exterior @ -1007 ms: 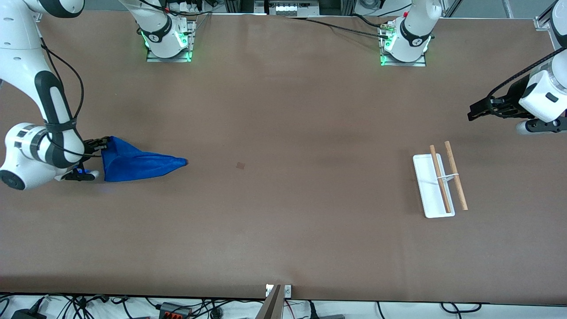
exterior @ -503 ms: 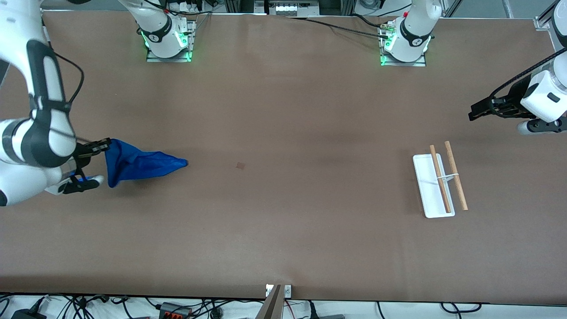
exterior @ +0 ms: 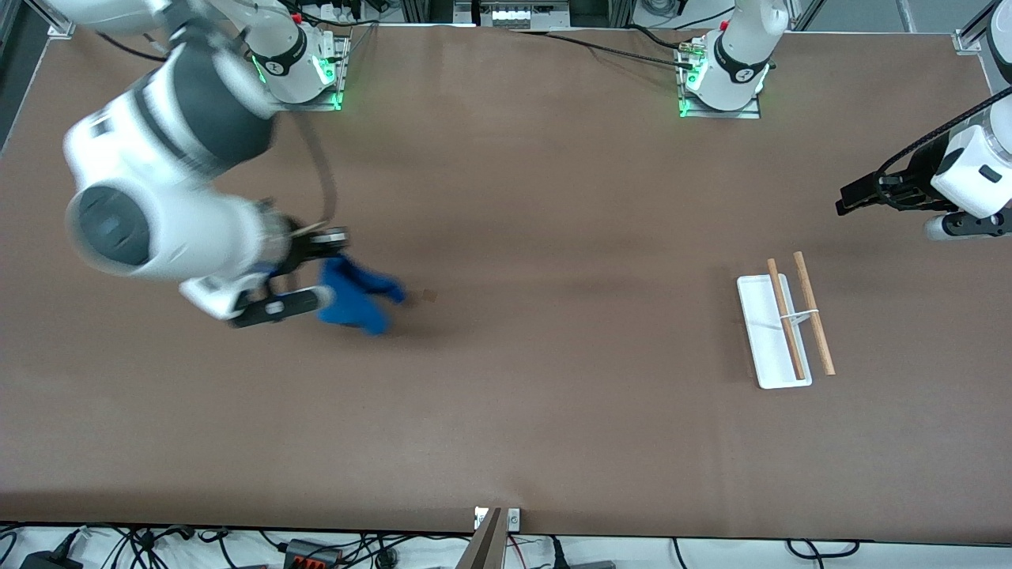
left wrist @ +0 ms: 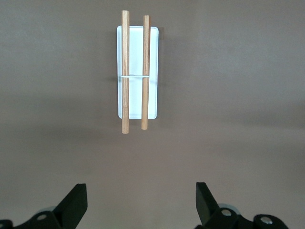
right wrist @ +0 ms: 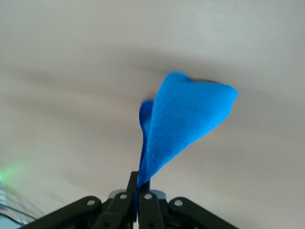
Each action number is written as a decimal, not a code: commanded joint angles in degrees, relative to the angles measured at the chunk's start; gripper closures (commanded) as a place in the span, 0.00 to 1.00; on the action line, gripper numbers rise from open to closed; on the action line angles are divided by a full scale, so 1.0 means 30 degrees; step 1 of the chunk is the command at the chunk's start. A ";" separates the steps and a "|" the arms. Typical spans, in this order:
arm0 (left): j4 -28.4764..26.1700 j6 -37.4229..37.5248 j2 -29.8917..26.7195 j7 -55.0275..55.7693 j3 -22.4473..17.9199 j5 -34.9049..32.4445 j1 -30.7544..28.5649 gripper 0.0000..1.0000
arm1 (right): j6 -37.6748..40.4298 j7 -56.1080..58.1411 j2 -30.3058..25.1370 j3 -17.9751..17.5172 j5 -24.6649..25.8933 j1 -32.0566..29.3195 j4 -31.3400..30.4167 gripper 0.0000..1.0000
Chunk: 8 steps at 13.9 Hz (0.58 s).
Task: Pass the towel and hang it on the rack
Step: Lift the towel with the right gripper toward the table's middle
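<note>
The bright blue towel (exterior: 357, 299) hangs bunched from my right gripper (exterior: 330, 254), which is shut on one edge of it, over the table toward the right arm's end. In the right wrist view the towel (right wrist: 183, 121) trails away from the pinched fingers (right wrist: 151, 202). The rack (exterior: 784, 325), a white base with two wooden rods, stands toward the left arm's end. My left gripper (exterior: 844, 200) waits in the air beside the rack, open and empty. In the left wrist view the rack (left wrist: 136, 69) lies off past that gripper's open fingertips (left wrist: 75, 202).
A small dark mark (exterior: 429, 295) sits on the brown table (exterior: 553, 427) beside the hanging towel. Both arm bases (exterior: 299, 75) stand along the table's edge farthest from the front camera. Cables run along the nearest edge.
My right arm has swung toward the table's middle, lifting the towel off the surface; the cloth went from lying gathered on the table to hanging. The left arm has barely moved.
</note>
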State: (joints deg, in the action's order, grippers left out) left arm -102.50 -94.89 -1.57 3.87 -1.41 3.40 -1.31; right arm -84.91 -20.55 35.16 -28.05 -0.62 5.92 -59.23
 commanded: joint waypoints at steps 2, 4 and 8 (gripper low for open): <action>0.0710 0.0486 0.0406 -0.0500 0.0030 0.0419 -0.0180 0.00 | -0.4673 -0.3605 0.0467 -0.1987 -0.0233 0.1186 0.0496 1.00; 0.0710 0.0486 0.0435 -0.0500 0.0030 0.0419 -0.0150 0.00 | -0.6929 -0.5708 0.0672 -0.2251 -0.2096 0.2066 0.0496 1.00; 0.0681 0.0486 0.0640 -0.0529 0.0030 0.0419 -0.0412 0.00 | -0.9747 -0.6305 0.0643 -0.2689 -0.3659 0.3065 0.0496 1.00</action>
State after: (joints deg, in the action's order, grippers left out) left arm -102.49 -94.86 -1.00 3.83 -1.41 3.42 -1.42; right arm -111.73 -37.84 36.42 -34.80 -9.65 14.59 -59.21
